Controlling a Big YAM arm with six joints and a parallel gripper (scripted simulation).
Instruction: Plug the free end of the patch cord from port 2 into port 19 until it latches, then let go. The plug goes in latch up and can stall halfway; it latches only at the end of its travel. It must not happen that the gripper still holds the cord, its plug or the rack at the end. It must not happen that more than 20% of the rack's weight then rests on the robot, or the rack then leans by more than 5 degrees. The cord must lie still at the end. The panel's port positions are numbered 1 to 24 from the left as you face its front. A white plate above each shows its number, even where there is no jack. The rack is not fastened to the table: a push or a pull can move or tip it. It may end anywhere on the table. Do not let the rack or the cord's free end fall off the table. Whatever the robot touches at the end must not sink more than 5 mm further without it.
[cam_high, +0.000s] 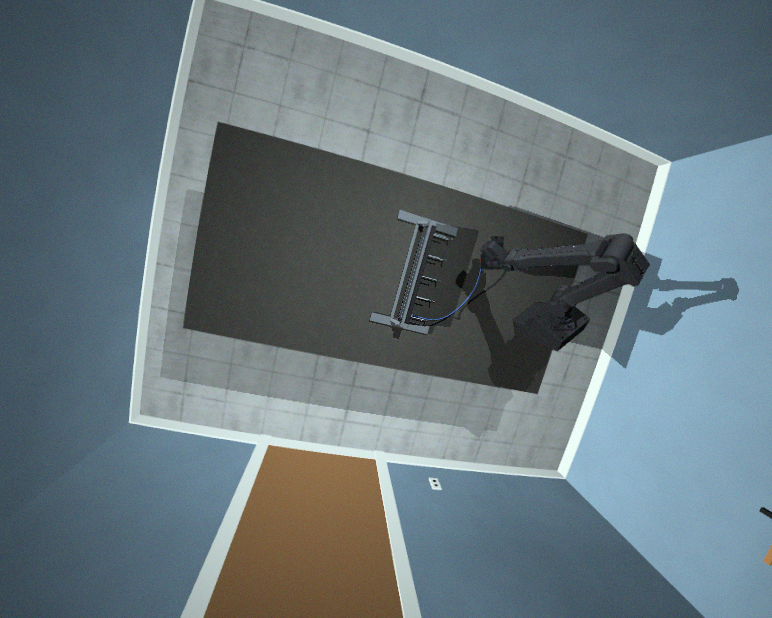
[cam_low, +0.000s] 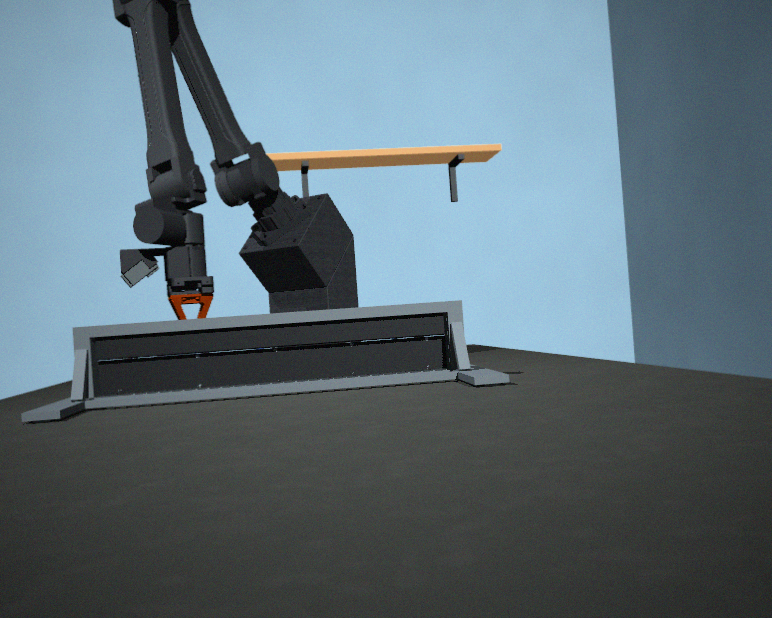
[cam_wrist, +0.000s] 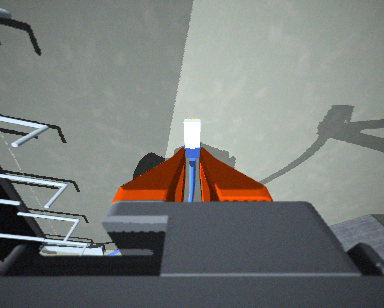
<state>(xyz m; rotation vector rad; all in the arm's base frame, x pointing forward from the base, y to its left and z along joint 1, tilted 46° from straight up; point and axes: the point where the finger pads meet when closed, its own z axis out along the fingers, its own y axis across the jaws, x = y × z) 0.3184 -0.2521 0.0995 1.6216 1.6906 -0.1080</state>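
My gripper (cam_wrist: 192, 153) with orange fingers is shut on the blue patch cord (cam_wrist: 191, 175) just behind its white plug (cam_wrist: 192, 133), which sticks out past the fingertips and points down. In the top view the cord (cam_high: 460, 302) curves from the rack's lower end up to the gripper (cam_high: 489, 252), which hangs in front of the grey rack (cam_high: 412, 270). In the rear view the gripper (cam_low: 189, 308) hangs behind the rack (cam_low: 270, 351), near its left end, fingertips level with the top rail. The port plates do not show.
Wire cable brackets (cam_wrist: 45, 190) stick out of the rack at the left of the wrist view. The arm's base (cam_high: 553, 322) stands near the table's right edge. A wooden shelf (cam_low: 386, 155) hangs on the far wall.
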